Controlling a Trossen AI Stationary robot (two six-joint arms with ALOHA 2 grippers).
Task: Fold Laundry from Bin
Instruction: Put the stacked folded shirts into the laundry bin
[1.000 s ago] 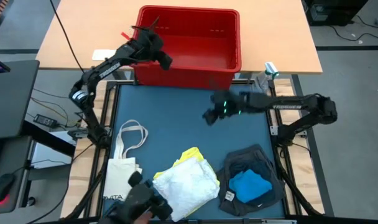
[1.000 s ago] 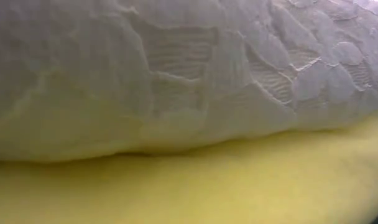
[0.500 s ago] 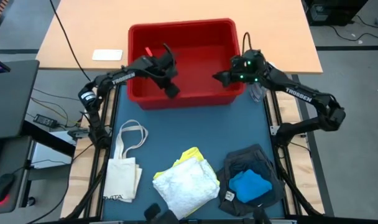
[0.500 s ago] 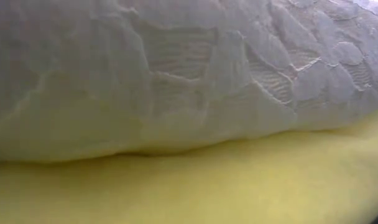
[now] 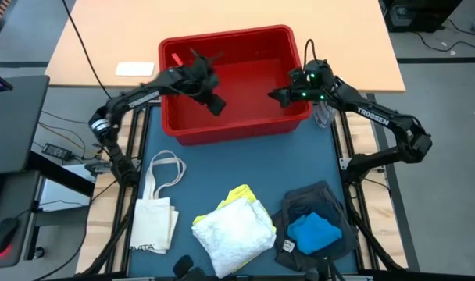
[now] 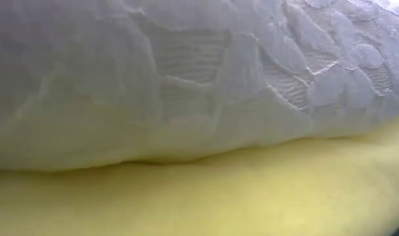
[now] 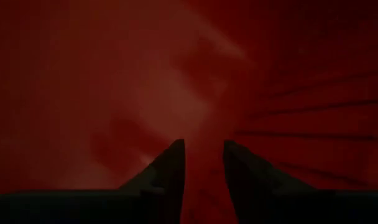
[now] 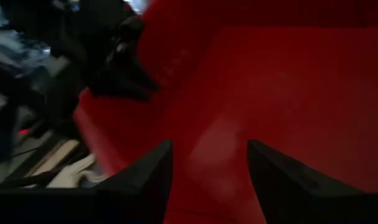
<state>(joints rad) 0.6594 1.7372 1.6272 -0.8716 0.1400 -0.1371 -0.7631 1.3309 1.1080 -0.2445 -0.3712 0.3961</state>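
Both pincers dip into the red bin (image 5: 234, 125), hunting cloth: left pincer (image 7: 203, 155) narrow and empty, right pincer (image 8: 209, 155) wide and empty.

White textured cloth (image 6: 199, 72) lies on yellow cloth (image 6: 252, 190).

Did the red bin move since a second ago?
Yes. The red bin slid off the wooden table toward the blue mat, nearer the folded laundry.
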